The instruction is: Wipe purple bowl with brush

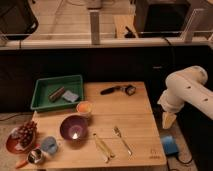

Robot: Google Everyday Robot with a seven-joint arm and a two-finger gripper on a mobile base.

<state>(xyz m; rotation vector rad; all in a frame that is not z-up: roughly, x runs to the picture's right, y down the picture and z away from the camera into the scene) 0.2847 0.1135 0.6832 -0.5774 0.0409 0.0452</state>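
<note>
Hanging bent beside the wooden table (137,112) with gripper (168,120) pointing down; staying unreadable as to parted or closed; keeping well apart from brush (117,90) and purple bowl (74,127).

A wooden counter (135,117) carries a green tray (45,85) at its back left, the brush (117,90) near the back edge, and an orange bowl (84,106) just behind the purple bowl (74,127). A yellowish utensil (103,147) and a fork (122,140) lie side by side near the front. A plate (11,146) of grapes, a blue cup (49,145) and a metal cup (34,156) crowd the front left corner, while the gripper (168,120) hangs just off the right edge.
</note>
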